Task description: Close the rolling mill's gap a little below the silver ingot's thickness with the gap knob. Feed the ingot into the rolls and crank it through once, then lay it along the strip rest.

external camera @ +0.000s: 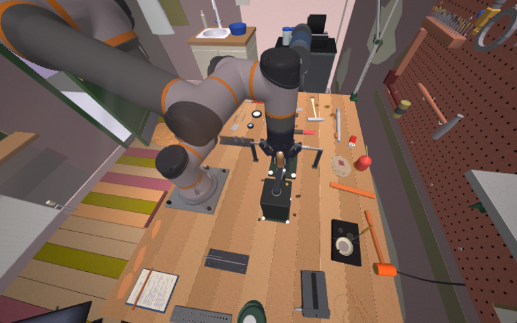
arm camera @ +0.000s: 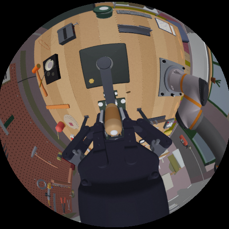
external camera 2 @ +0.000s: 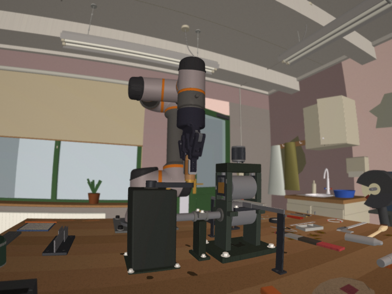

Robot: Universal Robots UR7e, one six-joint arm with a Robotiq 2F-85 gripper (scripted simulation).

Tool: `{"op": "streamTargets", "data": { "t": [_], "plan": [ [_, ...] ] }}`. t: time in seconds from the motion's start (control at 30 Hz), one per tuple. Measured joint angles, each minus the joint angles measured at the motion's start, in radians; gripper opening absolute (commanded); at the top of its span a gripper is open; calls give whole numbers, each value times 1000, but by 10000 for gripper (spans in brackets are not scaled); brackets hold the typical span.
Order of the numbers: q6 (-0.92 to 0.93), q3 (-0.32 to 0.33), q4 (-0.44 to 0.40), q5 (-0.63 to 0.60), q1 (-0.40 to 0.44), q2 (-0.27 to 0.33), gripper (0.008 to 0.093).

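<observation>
The rolling mill [external camera 2: 239, 209] stands mid-bench with two grey rolls in a dark green frame. Its black gap knob [external camera 2: 238, 154] sits on top. A shaft joins the mill to a black gearbox [external camera 2: 152, 228]. The crank arm [arm camera: 107, 82] lies flat on the gearbox top. The crank's wooden handle [arm camera: 112, 121] stands upright at the arm's end and is clasped by my closed gripper [external camera 2: 190, 166], which hangs straight down over it. A thin silver strip [external camera 2: 259, 206] juts out of the rolls toward the strip rest. In the wrist camera the mill is hidden under my gripper [arm camera: 112, 124].
The mill frame stands right beside my gripper. The strip rest's legs [external camera: 316, 158] stand on either side of the mill. The arm's base [external camera: 196, 188] is bolted to the left. Hammers, files and a red oil can lie scattered toward the pegboard wall.
</observation>
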Motion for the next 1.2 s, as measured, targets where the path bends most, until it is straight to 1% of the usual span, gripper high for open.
{"op": "streamTargets", "data": {
  "t": [0.27, 0.87, 1.2],
  "plan": [
    [0, 0, 0, 0, 0, 0, 85],
    [0, 0, 0, 0, 0, 0, 440],
    [0, 0, 0, 0, 0, 0, 440]
  ]
}}
